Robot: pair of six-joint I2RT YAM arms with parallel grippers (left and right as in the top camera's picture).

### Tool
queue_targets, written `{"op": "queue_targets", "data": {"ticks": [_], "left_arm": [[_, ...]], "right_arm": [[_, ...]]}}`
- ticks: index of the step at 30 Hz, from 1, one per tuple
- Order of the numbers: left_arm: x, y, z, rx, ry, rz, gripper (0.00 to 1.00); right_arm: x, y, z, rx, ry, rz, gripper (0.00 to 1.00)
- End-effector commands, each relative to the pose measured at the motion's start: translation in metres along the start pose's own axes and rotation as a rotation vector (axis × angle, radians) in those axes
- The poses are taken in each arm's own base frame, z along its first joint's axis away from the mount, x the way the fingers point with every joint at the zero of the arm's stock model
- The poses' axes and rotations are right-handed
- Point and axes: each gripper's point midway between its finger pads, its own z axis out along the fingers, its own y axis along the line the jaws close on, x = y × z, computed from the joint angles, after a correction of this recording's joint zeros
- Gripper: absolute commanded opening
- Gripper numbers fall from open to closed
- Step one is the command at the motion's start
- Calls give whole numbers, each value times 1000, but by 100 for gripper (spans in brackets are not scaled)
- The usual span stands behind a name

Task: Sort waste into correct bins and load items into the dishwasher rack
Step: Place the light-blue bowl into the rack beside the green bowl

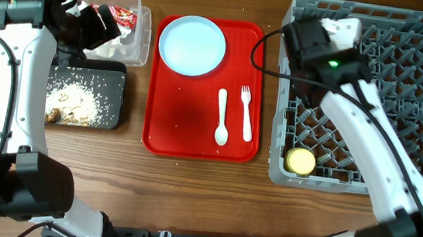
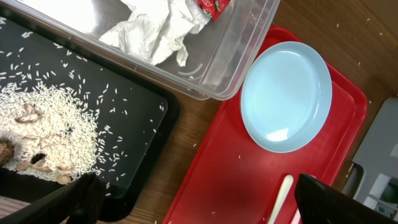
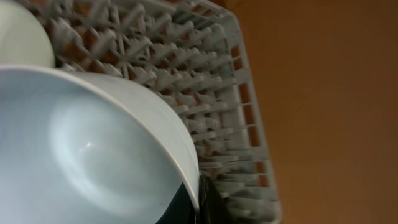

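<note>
Robot lab bench, mock kitchen: wooden table [image 1: 188, 202], dishwasher rack [image 1: 419, 68], red tray [image 1: 188, 120] (rice [image 1: 81, 94] in black tray [image 1: 116, 78]).

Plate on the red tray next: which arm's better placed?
Left. The left pincer is open and empty, with the plate in its wrist view; the right pincer is over the rack, gripping a bowl.

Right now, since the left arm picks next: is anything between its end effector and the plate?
Nothing visible. The plate lies bare on the red tray, in open view ahead of the open left end effector; the tub corner sits beside it, not over it.
</note>
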Motion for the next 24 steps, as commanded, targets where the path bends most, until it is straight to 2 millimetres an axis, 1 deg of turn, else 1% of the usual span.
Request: {"op": "queue_targets", "data": {"ticks": [1,3,5,6,7,8,9,11,13,15,17,20,24], "left_arm": [[-4,1,-6,-1,-20,0,100],[-4,1,-6,0,-20,0,100],[-4,1,-6,-1,-20,0,100],[-4,1,-6,-1,-20,0,100],[-4,1,-6,0,-20,0,100],[-4,1,-6,0,-20,0,100],[-4,1,-6,0,-20,0,100],[-4,1,-6,0,-20,0,100],[-4,1,-6,0,-20,0,100],[-4,1,-6,0,-20,0,100],[-4,1,-6,0,-20,0,100],[-4,1,-6,-1,-20,0,100],[-4,1,-6,-1,-20,0,100]], "right_arm": [[-8,-17,8,224,2,-253,4],[-7,-13,10,225,14,-312,4],[-6,-8,12,201,19,-315,4],[-4,-2,13,174,25,-315,4],[-2,8,16,122,33,-312,6],[-1,17,18,91,41,-316,11],[1,27,22,58,53,-358,11],[3,35,27,54,71,-455,11],[5,38,30,70,85,-503,4],[10,47,32,32,101,-516,4],[16,49,32,8,120,-533,4],[29,46,30,0,163,-506,4],[39,56,29,-66,199,-461,4]]}}
